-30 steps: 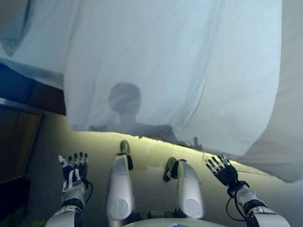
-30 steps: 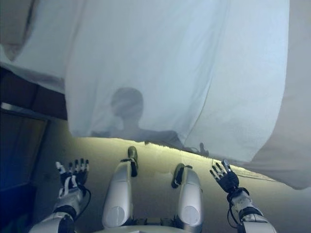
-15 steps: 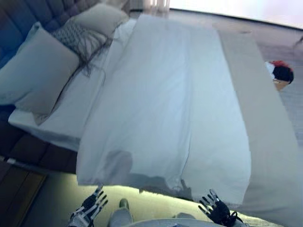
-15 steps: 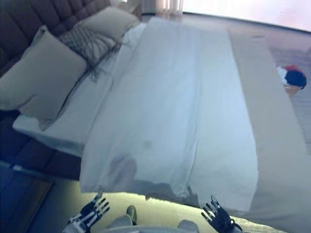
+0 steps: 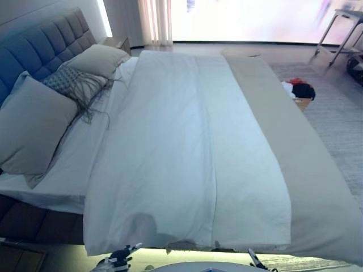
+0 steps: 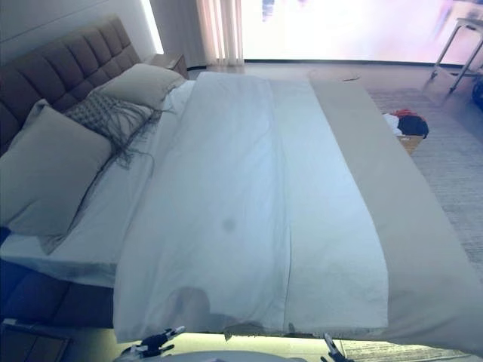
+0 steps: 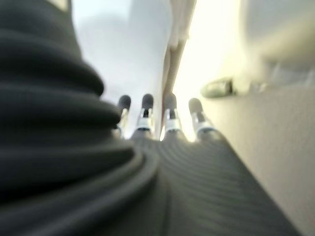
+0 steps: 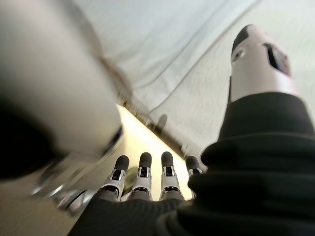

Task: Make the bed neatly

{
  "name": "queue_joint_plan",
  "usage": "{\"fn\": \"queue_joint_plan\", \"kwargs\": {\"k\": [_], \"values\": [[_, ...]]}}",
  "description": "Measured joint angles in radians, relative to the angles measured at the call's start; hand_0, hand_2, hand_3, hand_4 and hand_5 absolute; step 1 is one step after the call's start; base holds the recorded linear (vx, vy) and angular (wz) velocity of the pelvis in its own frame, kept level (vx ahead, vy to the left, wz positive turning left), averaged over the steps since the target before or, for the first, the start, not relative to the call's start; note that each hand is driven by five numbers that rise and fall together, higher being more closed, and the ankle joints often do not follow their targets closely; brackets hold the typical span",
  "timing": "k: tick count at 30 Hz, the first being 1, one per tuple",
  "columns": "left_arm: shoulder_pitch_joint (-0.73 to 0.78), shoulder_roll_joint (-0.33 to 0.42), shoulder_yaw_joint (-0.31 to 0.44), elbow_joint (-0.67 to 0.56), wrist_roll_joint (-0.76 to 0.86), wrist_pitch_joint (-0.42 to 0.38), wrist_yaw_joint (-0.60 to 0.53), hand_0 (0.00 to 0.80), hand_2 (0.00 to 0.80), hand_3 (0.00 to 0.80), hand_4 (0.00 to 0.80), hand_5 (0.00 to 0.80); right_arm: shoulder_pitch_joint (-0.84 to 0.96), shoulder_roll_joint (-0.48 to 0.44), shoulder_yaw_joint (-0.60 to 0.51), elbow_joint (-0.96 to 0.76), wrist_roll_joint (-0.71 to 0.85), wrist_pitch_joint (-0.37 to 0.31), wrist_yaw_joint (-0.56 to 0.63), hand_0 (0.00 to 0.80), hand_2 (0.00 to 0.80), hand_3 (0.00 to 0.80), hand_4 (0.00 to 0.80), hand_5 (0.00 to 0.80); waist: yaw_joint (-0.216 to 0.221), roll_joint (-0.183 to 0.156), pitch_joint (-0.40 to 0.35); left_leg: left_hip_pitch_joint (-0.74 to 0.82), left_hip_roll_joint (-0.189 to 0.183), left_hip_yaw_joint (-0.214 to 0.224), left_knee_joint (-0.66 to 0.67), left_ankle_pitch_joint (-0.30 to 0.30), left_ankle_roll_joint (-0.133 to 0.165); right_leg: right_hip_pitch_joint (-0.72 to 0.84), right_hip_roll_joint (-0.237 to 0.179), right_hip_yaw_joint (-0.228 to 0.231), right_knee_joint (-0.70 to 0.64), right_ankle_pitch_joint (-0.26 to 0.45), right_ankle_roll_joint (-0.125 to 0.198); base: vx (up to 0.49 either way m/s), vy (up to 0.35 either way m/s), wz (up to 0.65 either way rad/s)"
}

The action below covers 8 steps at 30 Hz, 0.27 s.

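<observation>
A bed fills the eye views. A white duvet lies flat along its middle, its near edge hanging over the bedside. A beige cover runs along the right side. A white sheet shows at the left, below the pillows. A large grey pillow, a fringed cushion and a beige pillow lean at the tufted headboard. My left hand and right hand are low by the near bed edge, open and empty, fingers straight in the wrist views.
A basket of clothes stands on the rug beyond the bed's right side. A nightstand is by the headboard's far end. Table legs show at the far right. A bright window runs along the back.
The head camera has tilted up, so the whole bed now shows instead of its near edge. Both hands have slid to the picture's bottom edge and stay open.
</observation>
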Motion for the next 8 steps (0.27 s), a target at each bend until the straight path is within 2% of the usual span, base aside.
{"fn": "queue_joint_plan", "kwargs": {"k": [8], "values": [[0.000,-0.012,-0.033,-0.001,0.028,0.017,0.012,0.000,0.000,0.000,0.000,0.000,-0.015,0.010,0.043,-0.018,-0.013,-0.009,-0.010,0.000,0.000,0.000,0.000,0.000,0.004,0.001,-0.001,0.026,0.002,0.004,0.000,0.000,-0.002,0.028,0.003,0.010,-0.019,0.011,0.000,0.009,-0.003,-0.02]]}}
